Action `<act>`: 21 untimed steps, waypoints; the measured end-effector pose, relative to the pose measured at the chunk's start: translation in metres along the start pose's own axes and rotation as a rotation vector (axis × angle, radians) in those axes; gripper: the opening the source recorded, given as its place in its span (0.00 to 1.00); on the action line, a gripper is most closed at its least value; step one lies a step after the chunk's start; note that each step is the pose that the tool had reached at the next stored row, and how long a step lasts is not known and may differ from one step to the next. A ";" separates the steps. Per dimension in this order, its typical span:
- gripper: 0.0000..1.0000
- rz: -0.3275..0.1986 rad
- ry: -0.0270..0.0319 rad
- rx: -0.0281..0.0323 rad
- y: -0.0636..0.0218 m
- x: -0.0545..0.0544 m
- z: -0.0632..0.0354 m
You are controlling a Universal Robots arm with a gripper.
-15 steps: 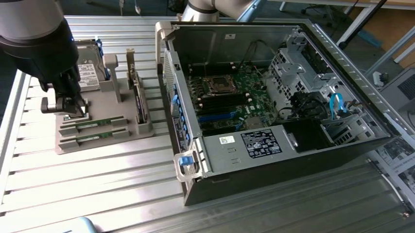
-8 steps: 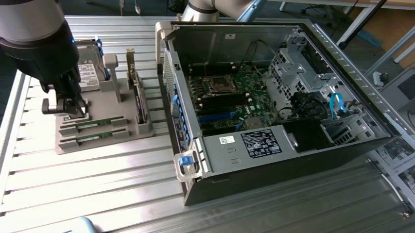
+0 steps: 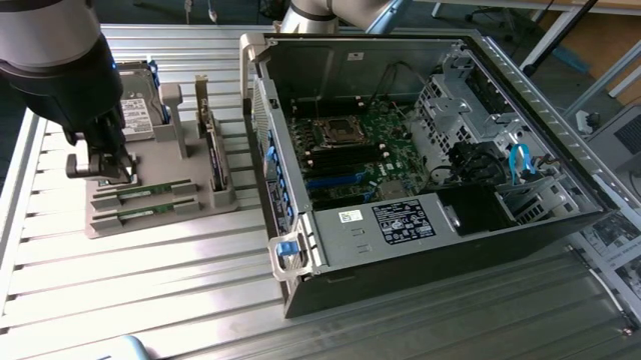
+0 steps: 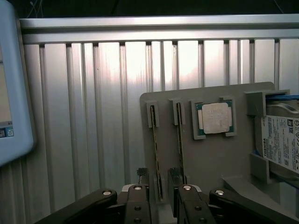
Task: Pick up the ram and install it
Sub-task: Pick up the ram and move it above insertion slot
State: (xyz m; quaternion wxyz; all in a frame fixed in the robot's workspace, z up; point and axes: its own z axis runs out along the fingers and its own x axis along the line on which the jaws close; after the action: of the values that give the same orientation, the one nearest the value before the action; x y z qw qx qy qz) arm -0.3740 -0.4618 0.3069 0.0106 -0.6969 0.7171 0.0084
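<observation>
Well, the pincer (image 4: 158,173) hangs over the end of the grey tray (image 3: 108,226) that lies on the exterior view's left. Its jaws are apart and hold nothing. In the wrist view its two fingertips (image 4: 142,172) stand one on each side of the ram (image 4: 156,135), which sits on edge in its slot in the tray. I can't tell whether the pads touch it.

A second stick (image 4: 180,144) lies parallel just beside the ram, in its own slot, between the ram and the processor (image 4: 215,118). The processor rests flat in a square pocket of the tray. The hard drive (image 3: 140,112) stands at the tray's far side. A card (image 3: 213,154) stands on edge at the end of the tray nearest the case (image 3: 300,67).

The case lies on its side on the exterior view's right, open on top, with the motherboard (image 3: 361,142) exposed inside. Tray and case both rest on the ribbed metal tabletop (image 3: 150,292), close together.
</observation>
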 end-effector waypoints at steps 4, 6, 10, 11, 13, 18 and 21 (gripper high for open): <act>0.30 -0.001 0.0000 0.0000 0.0000 0.000 0.0015; 0.30 -0.001 -0.0001 0.0001 0.0000 0.000 0.0022; 0.30 -0.001 0.0000 -0.0001 0.0000 0.000 0.0034; 0.30 -0.002 0.0000 0.0000 0.0000 0.000 0.0038; 0.30 -0.002 0.0000 0.0000 0.0000 0.000 0.0044; 0.30 -0.003 0.0001 -0.0001 0.0000 0.000 0.0064; 0.30 -0.003 0.0000 -0.0001 0.0000 0.000 0.0074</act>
State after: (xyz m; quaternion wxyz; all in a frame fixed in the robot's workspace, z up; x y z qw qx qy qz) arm -0.3740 -0.4618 0.2994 0.0106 -0.6979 0.7160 0.0084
